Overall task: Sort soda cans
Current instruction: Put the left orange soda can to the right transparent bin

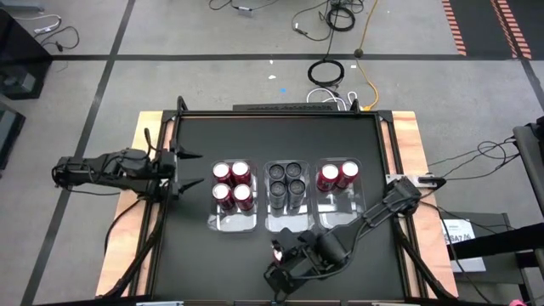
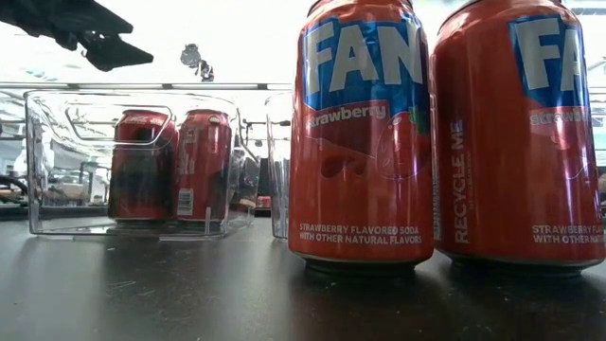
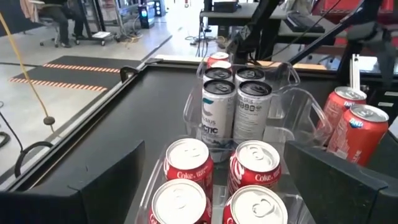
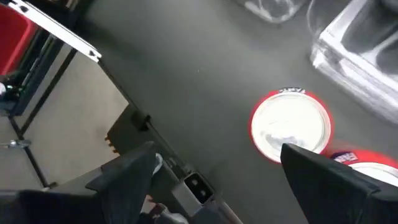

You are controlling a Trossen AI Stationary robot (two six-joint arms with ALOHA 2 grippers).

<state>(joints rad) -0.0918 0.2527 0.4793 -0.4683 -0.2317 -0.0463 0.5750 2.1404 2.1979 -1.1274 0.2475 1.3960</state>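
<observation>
Three clear bins stand in a row mid-table. The left bin [image 1: 233, 223] holds several red soda cans [image 3: 252, 165], the middle bin [image 1: 286, 214] several dark ones [image 3: 217, 115], and the right bin [image 1: 337, 202] two red ones [image 1: 337, 176]. Two red Fanta cans [image 2: 365, 142] [image 2: 521, 133] stand upright on the black tabletop near its front edge. My right gripper [image 4: 216, 152] hovers open above them, pointing steeply down; one can top [image 4: 291, 124] shows between its fingers, and the other [image 4: 367, 165] is partly hidden by a finger. My left gripper [image 1: 200, 168] waits open, left of the left bin.
The near half of the right bin [image 1: 338, 208] holds no cans. A raised black frame [image 1: 276, 114] borders the black tabletop, with wooden strips [image 1: 406, 144] outside it. Bare tabletop lies in front of the bins at the left [image 1: 195, 263].
</observation>
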